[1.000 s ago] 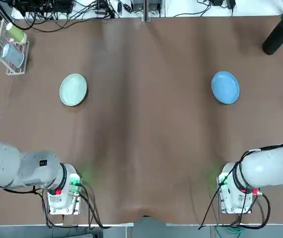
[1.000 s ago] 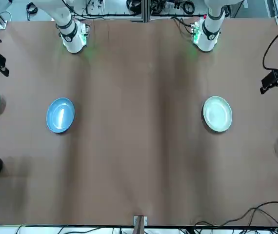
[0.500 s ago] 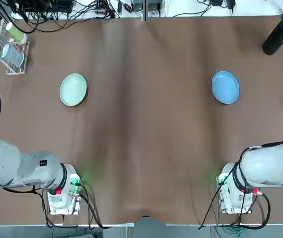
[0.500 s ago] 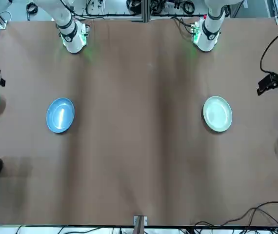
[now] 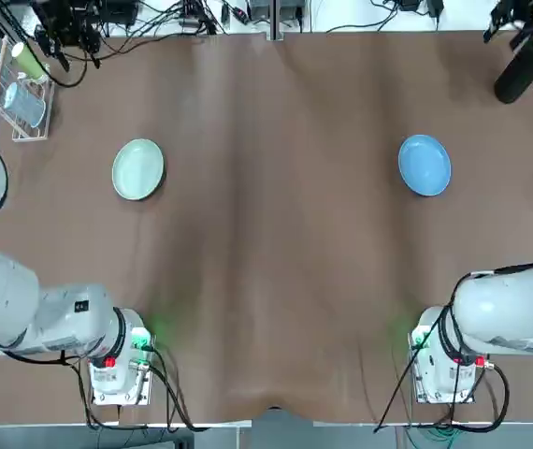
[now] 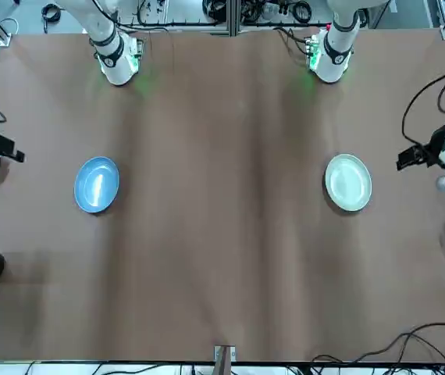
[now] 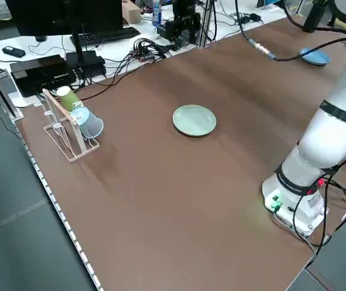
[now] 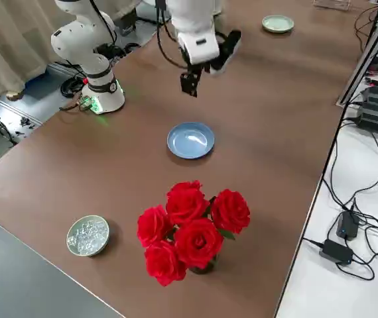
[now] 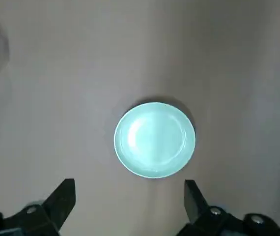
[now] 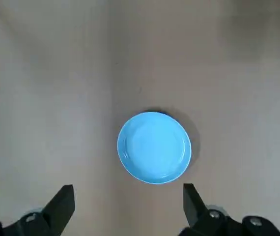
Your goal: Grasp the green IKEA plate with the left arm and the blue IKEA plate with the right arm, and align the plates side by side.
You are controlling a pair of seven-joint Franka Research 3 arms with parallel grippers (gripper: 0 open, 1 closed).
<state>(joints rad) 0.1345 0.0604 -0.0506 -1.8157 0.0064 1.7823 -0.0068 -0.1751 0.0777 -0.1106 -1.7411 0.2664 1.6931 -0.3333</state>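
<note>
Bright, even overhead light, faint soft shadows, mild glare on the table (image 5: 266, 234); wrist views slightly soft.

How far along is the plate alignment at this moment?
Nothing is done yet. The green plate and blue plate lie far apart and untouched. The left gripper and right gripper hang open above their plates. Grasping and aligning remain.

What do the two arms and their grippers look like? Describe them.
The left arm and the right arm are glossy white with rounded segments, dark joint bands, black cables, and green lights at their bases. The left gripper and the right gripper have black wedge-shaped fingers.
</note>
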